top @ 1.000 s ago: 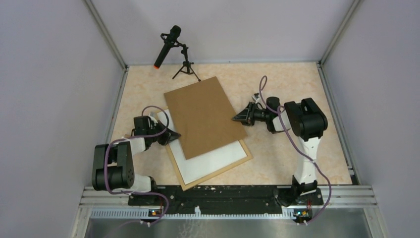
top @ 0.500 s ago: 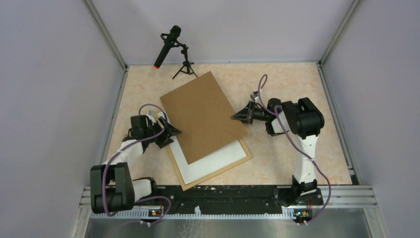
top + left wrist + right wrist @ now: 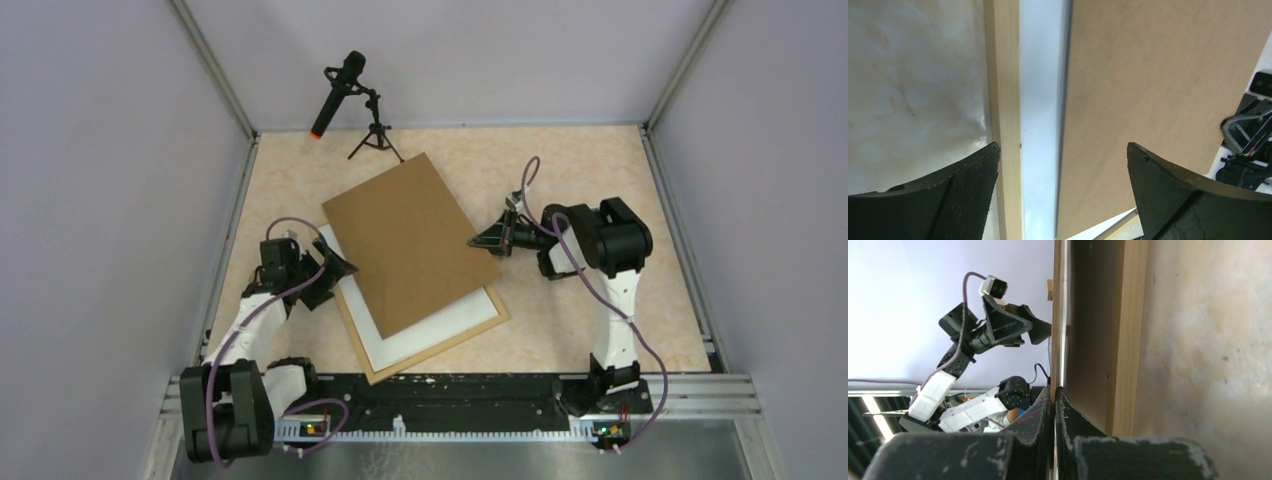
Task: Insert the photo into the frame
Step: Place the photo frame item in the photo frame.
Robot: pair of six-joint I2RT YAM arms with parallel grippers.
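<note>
The frame [image 3: 442,344] of light wood lies slanted in the middle of the table with a white mat [image 3: 420,330] in it. A brown backing board [image 3: 410,245] lies askew over both and hides most of them. The photo is not in view. My left gripper [image 3: 335,270] is open at the frame's left rail [image 3: 1004,100], touching nothing; its tips [image 3: 1063,146] straddle the rail, the mat strip [image 3: 1040,100] and the board's left edge [image 3: 1158,75]. My right gripper [image 3: 480,240] is shut on the board's right edge [image 3: 1058,315], beside the frame's rail [image 3: 1130,340].
A black microphone on a small tripod [image 3: 345,95] stands at the back left. Grey walls and metal rails [image 3: 236,200] close in the table on three sides. The left arm [image 3: 998,330] shows across the board in the right wrist view.
My left gripper has opened wide and drawn back a little to the left, off the board's edge. My right gripper has closed on the board's right edge. The board shifted slightly.
</note>
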